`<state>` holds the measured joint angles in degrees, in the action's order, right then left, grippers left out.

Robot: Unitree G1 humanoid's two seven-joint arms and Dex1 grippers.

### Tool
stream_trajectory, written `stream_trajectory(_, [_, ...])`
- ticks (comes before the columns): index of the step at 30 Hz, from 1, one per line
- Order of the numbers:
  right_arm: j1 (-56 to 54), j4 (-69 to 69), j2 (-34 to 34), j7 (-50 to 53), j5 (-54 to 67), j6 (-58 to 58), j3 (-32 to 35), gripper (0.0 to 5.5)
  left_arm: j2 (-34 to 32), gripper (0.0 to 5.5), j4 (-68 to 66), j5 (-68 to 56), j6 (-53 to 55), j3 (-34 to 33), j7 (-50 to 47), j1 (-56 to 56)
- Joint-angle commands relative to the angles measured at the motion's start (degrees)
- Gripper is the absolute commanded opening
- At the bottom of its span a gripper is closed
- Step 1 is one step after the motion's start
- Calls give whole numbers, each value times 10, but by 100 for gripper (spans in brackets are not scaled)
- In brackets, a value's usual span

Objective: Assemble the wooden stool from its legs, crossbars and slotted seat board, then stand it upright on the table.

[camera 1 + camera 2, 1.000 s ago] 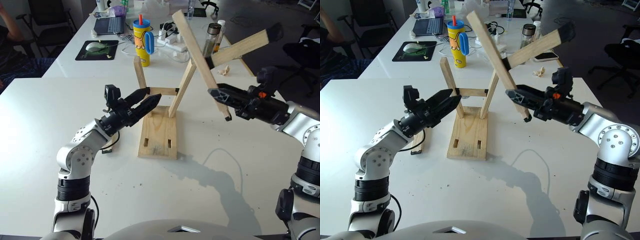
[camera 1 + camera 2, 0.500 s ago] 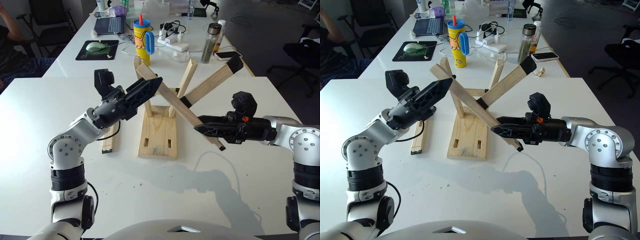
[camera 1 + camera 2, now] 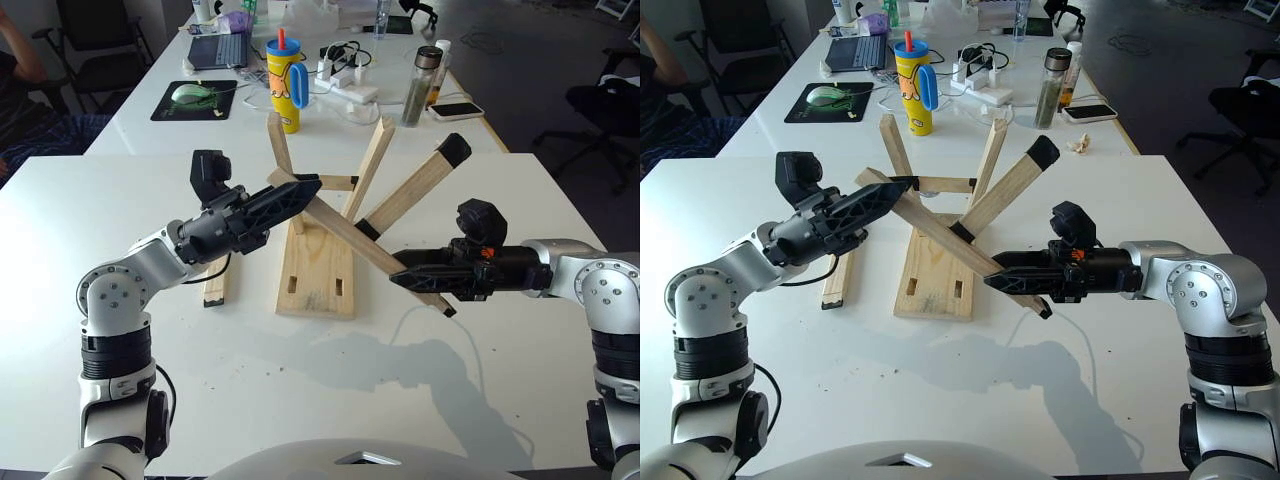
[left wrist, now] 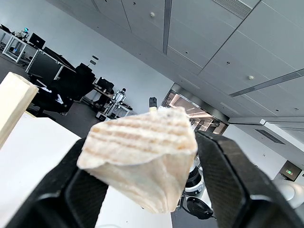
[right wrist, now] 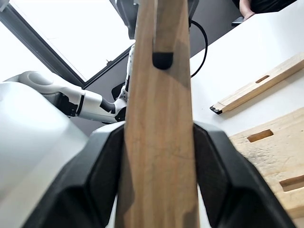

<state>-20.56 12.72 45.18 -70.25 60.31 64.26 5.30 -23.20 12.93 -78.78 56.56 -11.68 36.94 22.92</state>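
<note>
Though pale — wooden leg [image 3: 333,220] (black-tipped).

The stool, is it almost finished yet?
About halfway. Done: one leg pair joined by a crossbar stands at the far end of the seat board. In hand: the left gripper and right gripper are both on a single leg with a crossbar attached, tilted above the board. Left: the near slots are empty, a loose piece lies beside the board, and the stool isn't turned upright.

Both arms are extended over the tabletop's middle; the left gripper [image 3: 298,190] and the right gripper [image 3: 408,278] are on opposite ends of one wooden leg [image 3: 340,228].
</note>
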Motion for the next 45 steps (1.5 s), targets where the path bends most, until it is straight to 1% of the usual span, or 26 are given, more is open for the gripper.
stream_trajectory(1, [-1, -8, 12, -13, -12, -12, -6, 206, -18, 229, -1, 7, 11, 5, 14, -6])
stream_trajectory(3, [-3, -9, 12, -18, -11, -14, -5, 206, -22, 205, 0, 11, 11, 5, 19, -10])
stream_trajectory(6, [-5, -12, 12, -23, -18, -20, -8, 206, -27, 205, 2, 15, 12, 8, 25, -13])
stream_trajectory(12, [-16, -41, -7, 5, -39, -39, -11, 206, -38, 204, 2, 26, 9, 9, 35, -23])
stream_trajectory(13, [-13, -39, -4, 0, -45, -43, -15, 235, -40, 204, 1, 26, 7, 5, 36, -24])
stream_trajectory(15, [-9, -38, -5, 1, -52, -46, -17, 264, -45, 203, -1, 27, 4, -3, 37, -27])
stream_trajectory(19, [2, -43, -13, 18, -97, -89, -27, 320, -70, 203, -10, 29, -2, -36, 41, -31])
stream_trajectory(22, [19, -48, -18, 26, -147, -146, -42, 324, -107, 203, -22, 35, -4, -71, 52, -36])
stream_trajectory(23, [31, -49, -11, 27, -193, -190, -65, 324, -123, 203, -26, 38, -3, -86, 58, -39])
stream_trajectory(25, [59, -45, -10, 35, -246, -248, -86, 324, -165, 203, -41, 49, 1, -112, 80, -44])
stream_trajectory(26, [75, -38, -7, 40, -285, -290, -104, 324, -186, 203, -53, 58, 2, -122, 94, -46])
stream_trajectory(28, [99, -11, 3, 52, -385, -383, -161, 324, -229, 203, -82, 80, -2, -141, 124, -50])
stream_trajectory(31, [115, 40, -38, 94, -475, -487, -217, 324, -270, 203, -124, 104, -13, -162, 157, -36])
stream_trajectory(34, [127, 1, -66, 186, -623, -634, -273, 324, -277, 203, -131, 125, -24, -148, 179, -14])
stream_trajectory(36, [127, -31, -83, 241, -683, -690, -284, 324, -273, 203, -122, 139, -36, -139, 190, -12])
stream_trajectory(39, [125, -64, -92, 285, -734, -729, -290, 324, -266, 203, -115, 151, -47, -136, 201, -18])
stream_trajectory(45, [103, -125, -97, 312, -789, -768, -298, 324, -248, 203, -97, 174, -64, -124, 198, -27])
